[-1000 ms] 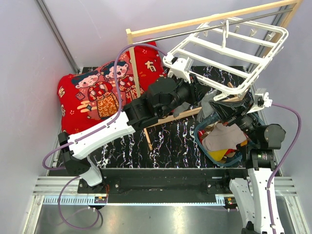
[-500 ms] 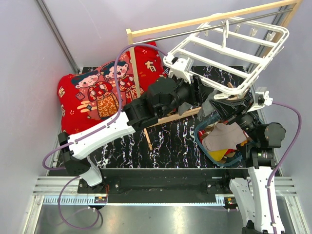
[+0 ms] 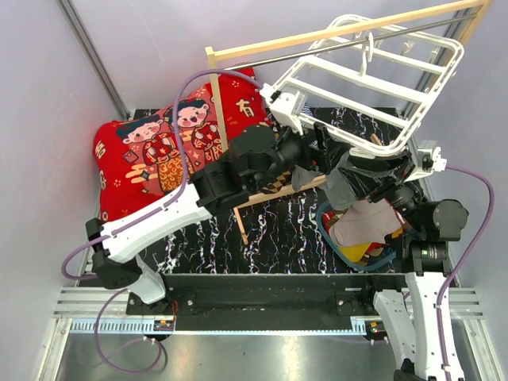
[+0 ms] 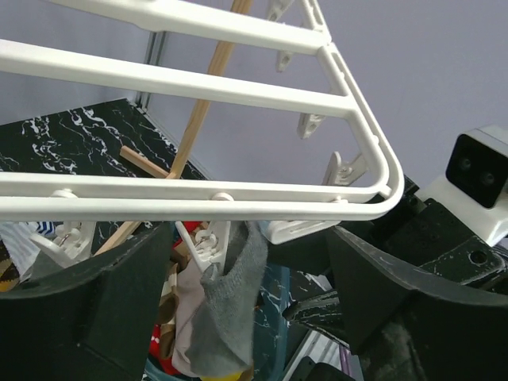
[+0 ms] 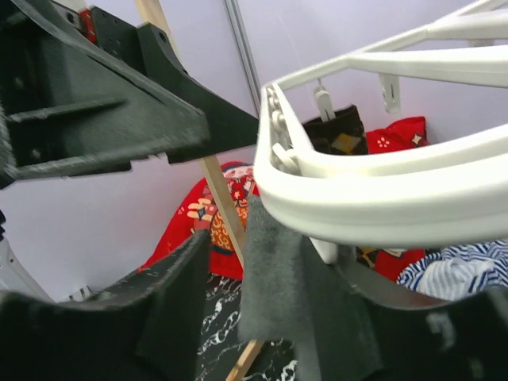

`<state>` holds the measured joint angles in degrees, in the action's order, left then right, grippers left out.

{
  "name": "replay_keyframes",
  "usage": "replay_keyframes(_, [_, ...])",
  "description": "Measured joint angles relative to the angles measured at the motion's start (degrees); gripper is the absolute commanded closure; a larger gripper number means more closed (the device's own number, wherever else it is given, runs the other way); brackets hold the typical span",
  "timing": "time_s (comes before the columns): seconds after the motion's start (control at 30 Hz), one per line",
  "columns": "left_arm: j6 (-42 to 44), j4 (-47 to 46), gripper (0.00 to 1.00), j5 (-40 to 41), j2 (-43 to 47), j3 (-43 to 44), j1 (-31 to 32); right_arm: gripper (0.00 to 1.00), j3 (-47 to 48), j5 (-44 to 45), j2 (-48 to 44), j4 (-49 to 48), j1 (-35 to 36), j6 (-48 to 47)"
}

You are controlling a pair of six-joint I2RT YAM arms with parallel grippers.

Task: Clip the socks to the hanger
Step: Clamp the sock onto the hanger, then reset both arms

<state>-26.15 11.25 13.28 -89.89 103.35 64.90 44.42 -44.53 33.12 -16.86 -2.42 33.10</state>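
The hanger (image 4: 198, 83) is hung from the rack (image 3: 317, 33) over the counter's far right corner, tilted so that its near rail is offered to both arms; a grey sock (image 4: 230, 309) is seen dangling from that rail beside a clip (image 4: 208, 246) — whether it is bitten by the clip cannot be told. The left gripper (image 4: 252, 238) is spread wide under the rail, probably to steady the frame; the right gripper (image 5: 278, 270) is likewise parted, the sock lying between its fingers — not pinched. Other fabric (image 3: 361, 222) is kept in the basket (image 3: 321, 225) at the right edge.
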Motion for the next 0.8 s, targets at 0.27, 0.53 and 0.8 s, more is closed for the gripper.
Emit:
replay_keyframes(0.27, [2.64,-0.22,0.01,2.34,9.57,-6.78,0.0,0.07,1.38,2.6,-4.96,11.26,0.0,-5.57])
replay_keyframes(0.53, [7.15,-0.39,0.01,8.85,24.15,-18.34,0.0,0.0,6.73,11.21,-15.06,31.28,0.0,-15.28])
replay_keyframes(0.8, [11.02,-0.13,0.01,17.09,38.62,-28.87,0.0,0.0,12.7,23.76,-23.82,45.42,0.0,-22.8])
